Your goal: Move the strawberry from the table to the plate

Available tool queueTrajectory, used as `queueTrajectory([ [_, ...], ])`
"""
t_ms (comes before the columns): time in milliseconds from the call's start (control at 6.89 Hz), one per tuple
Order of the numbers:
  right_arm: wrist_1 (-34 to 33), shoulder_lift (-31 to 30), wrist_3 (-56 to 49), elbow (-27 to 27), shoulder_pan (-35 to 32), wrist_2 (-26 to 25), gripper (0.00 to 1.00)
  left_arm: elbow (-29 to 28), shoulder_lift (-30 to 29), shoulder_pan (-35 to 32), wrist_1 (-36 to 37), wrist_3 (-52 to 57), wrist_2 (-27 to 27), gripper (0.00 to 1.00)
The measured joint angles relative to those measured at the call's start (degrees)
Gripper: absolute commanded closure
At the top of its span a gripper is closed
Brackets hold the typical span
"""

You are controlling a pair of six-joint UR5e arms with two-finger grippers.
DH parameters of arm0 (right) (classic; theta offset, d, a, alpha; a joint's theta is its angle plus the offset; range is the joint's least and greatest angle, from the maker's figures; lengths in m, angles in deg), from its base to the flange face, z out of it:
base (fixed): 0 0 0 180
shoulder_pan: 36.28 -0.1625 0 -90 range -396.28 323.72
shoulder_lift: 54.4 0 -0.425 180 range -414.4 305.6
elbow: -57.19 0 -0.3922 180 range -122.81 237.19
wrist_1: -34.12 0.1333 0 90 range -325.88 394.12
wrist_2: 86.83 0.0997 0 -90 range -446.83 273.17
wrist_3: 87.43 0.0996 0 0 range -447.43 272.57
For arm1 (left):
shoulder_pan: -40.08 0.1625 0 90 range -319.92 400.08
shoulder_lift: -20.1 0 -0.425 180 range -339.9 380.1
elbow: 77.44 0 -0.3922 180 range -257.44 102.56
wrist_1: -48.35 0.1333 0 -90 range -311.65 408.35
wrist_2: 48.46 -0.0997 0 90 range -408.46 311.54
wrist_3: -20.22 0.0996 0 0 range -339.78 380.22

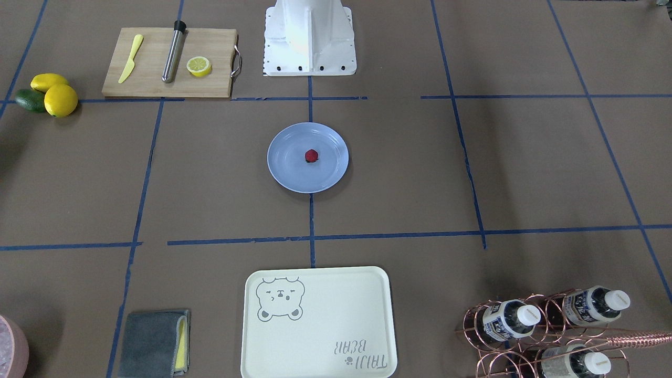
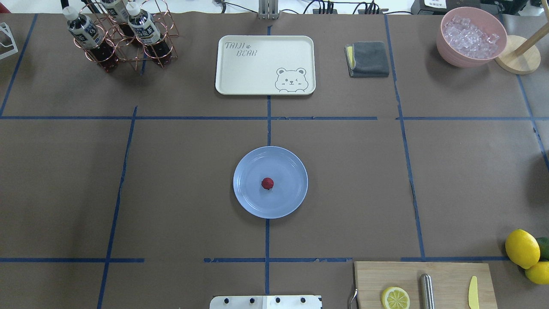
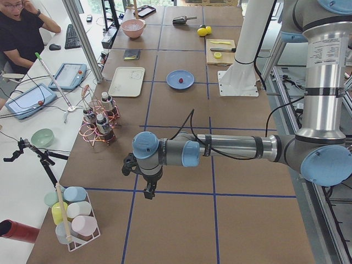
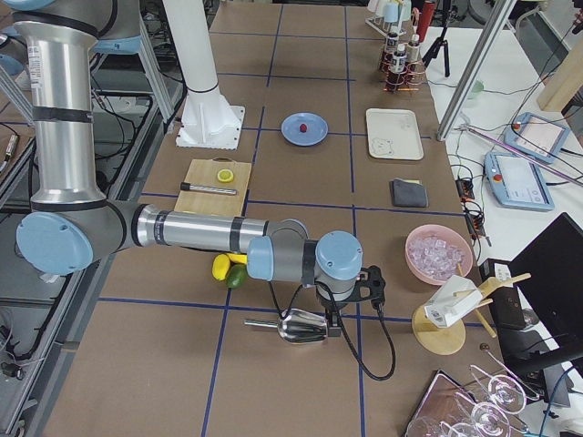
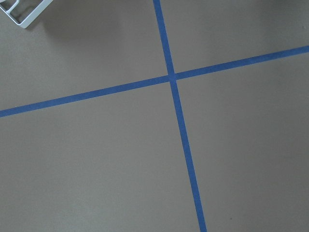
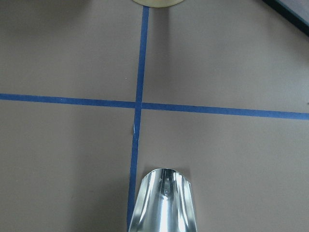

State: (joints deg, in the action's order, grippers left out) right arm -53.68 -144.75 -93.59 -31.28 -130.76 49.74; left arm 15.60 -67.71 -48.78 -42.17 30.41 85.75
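**Strawberry on the plate, both claws out at the table's far ends**

The strawberry sits close to the middle of the light-blue plate. The plate lies at the centre of the table, over a blue tape line. The left claw hangs pointing down over bare brown paper near a tape crossing. It is at the table's left end, beyond the copper bottle rack and well apart from the berry. The right claw hangs at the opposite end, past the cutting board and the lemons, equally far from the plate. A metal scoop seems to lie just beside it. Each claw shows only small and dark in a side view, so I cannot tell whether either is open or closed.
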Motion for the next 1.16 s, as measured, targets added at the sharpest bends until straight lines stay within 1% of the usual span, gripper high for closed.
queueTrajectory([
  [581, 0.08, 0.0, 0.0, -0.07, 0.0, 0.35, 0.0, -0.15, 0.01, 0.0, -0.06, -0.87, 0.0, 0.0],
  [871, 0.09, 0.0, 0.0, -0.11, 0.0, 0.36, 0.0, -0.18, -0.01, 0.0, -0.28, -5.67, 0.08, 0.0],
  [1161, 0.09, 0.02, -0.04, -0.12, 0.0, 0.36, 0.0, -0.14, -0.07, 0.05, -0.42, -7.2, 0.09, 0.0],
])
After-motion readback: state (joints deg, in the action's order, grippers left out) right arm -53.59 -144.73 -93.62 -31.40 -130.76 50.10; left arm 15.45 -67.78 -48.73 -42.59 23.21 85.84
